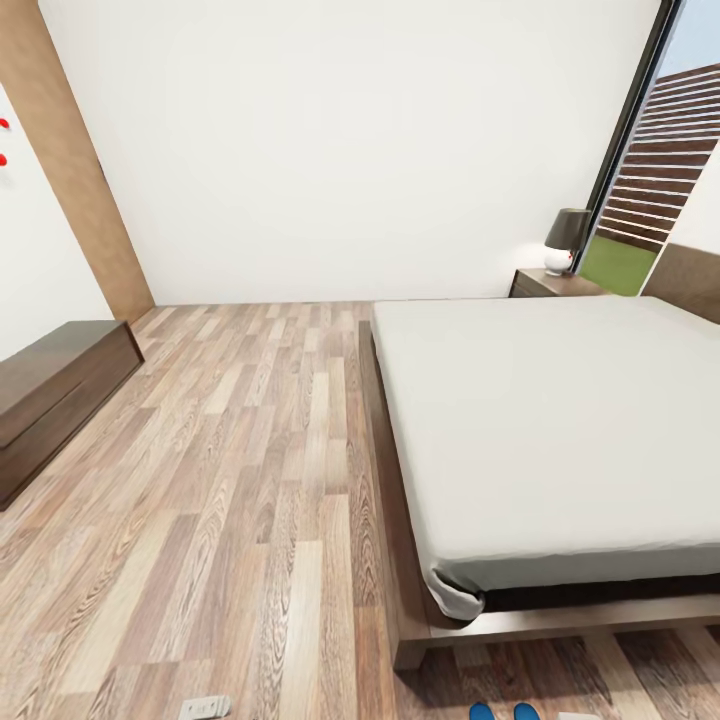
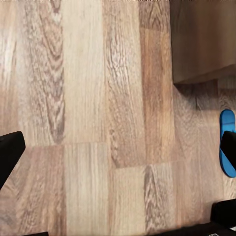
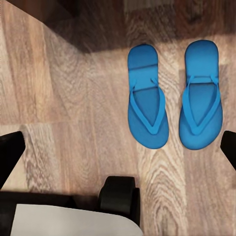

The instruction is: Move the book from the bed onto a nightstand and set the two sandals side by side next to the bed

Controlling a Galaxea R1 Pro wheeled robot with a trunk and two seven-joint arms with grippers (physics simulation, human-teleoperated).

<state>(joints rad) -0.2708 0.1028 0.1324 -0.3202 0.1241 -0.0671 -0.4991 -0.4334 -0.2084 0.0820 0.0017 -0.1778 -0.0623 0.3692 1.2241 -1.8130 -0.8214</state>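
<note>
The bed point(image 1: 540, 420) with its plain grey mattress stands at the right of the head view, and the book is out of view. The nightstand point(image 1: 550, 284) sits beyond the bed's far corner. Two bright blue sandals point(image 3: 147, 98) point(image 3: 201, 96) lie side by side on the wood floor beside the bed frame; their tips point(image 1: 482, 712) point(image 1: 525, 712) peek in at the head view's bottom edge. My right gripper point(image 3: 118, 150) hovers open above the floor near them, holding nothing. My left gripper point(image 2: 118, 152) is open over bare floor, with one sandal point(image 2: 227, 142) at its side.
A grey-shaded lamp point(image 1: 565, 240) stands on the nightstand. A long low dark dresser point(image 1: 60, 395) lines the left wall. A small white flat object point(image 1: 205, 707) lies on the floor. The bed frame corner point(image 2: 201, 39) shows in the left wrist view. A tall window point(image 1: 660, 170) is at the back right.
</note>
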